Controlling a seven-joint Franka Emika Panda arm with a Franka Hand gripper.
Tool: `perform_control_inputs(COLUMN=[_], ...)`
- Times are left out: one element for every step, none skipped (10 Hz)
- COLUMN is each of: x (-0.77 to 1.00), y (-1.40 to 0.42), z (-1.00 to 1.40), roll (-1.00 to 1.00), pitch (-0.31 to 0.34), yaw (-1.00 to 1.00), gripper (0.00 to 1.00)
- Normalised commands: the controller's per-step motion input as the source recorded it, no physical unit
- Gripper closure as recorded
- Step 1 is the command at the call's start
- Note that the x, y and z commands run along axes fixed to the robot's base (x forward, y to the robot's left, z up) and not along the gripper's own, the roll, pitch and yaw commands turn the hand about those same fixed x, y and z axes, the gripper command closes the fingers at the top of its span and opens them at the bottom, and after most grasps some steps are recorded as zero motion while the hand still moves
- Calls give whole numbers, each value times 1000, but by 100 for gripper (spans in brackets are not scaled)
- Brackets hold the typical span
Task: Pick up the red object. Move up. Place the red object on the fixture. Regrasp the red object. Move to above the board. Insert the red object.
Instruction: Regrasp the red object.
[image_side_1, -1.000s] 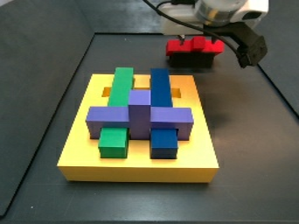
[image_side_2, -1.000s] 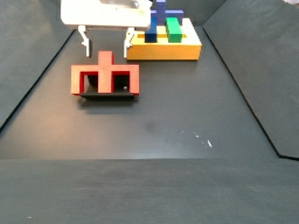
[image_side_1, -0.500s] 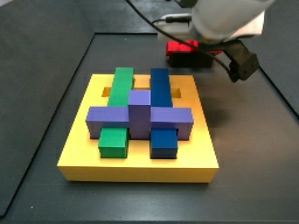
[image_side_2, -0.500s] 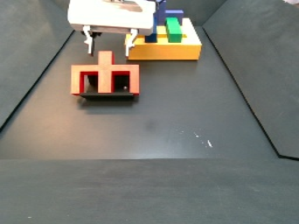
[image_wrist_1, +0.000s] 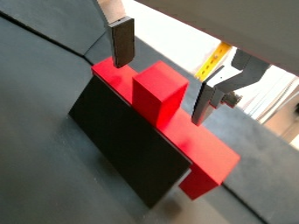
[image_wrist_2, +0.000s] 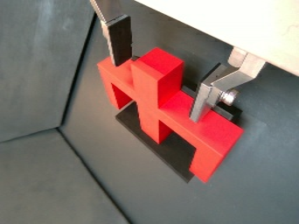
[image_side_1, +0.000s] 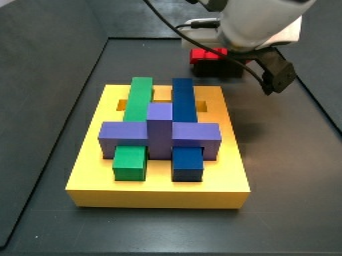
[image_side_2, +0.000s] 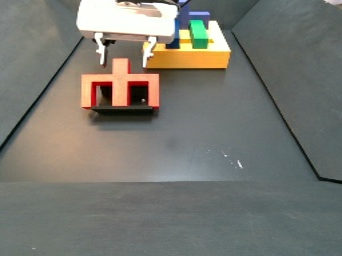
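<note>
Board (image_side_1: 160, 180) first: yellow, its blocks seated, red part not yet inserted. Red object (image_wrist_2: 163, 114) sits on the fixture (image_wrist_1: 122, 149), so placing is done. Gripper (image_wrist_2: 167, 77) hovers over the central stub, fingers spread and empty; regrasp, carry and insertion remain.

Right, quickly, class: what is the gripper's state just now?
Gripper: open, holding nothing, its fingers either side of the red object's central stub on the fixture.
</note>
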Motion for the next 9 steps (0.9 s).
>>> perform_control_inputs(x=[209,234,163,94,26,0,0,0,0], y=[91,0,-29,-54,0,0,0,0,0], z=[-94,-154,-177,-143,-60,0,0,0,0], roll=[-451,-11,74,126,151,0,0,0,0], pitch=[114,129,123,89,46,0,0,0,0], yaw=[257,163,163,154,37,0,0,0,0], gripper=[0,0,0,0,0,0,100,100,100])
